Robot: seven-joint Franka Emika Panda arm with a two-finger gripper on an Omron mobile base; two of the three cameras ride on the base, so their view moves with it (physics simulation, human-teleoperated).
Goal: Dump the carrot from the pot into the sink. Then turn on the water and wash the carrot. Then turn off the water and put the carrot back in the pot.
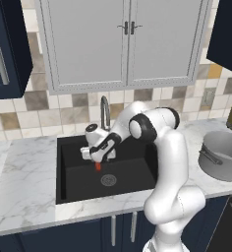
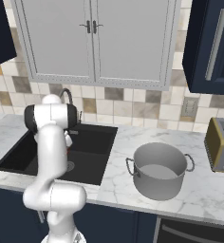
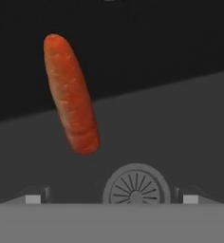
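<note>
Right below your gripper (image 1: 98, 158) you have the carrot (image 3: 71, 95), lying in the sink (image 1: 71, 182) with its tip pointing toward the drain (image 1: 108, 180). From the left base camera the carrot shows as a short orange-red stub just under the fingers, resting on the basin floor. From the hand camera it runs slantwise across the upper left, well apart from both finger tips (image 3: 34, 198), which sit far out at either side of the drain's spoked disc. So the jaws look wide, and they do not hold the carrot.

Behind the gripper the faucet (image 1: 105, 112) arches up from the back rim of the sink, no stream under it. From the right base camera your arm's upper links cover part of the basin.

Off to your right, on the counter (image 2: 133, 190), the pot (image 2: 159, 170) stands upright, well apart from the sink. Farther right, a toaster (image 2: 221, 144) sits at the frame's edge. Tiled wall and cabinet doors (image 2: 92, 40) close the back.
</note>
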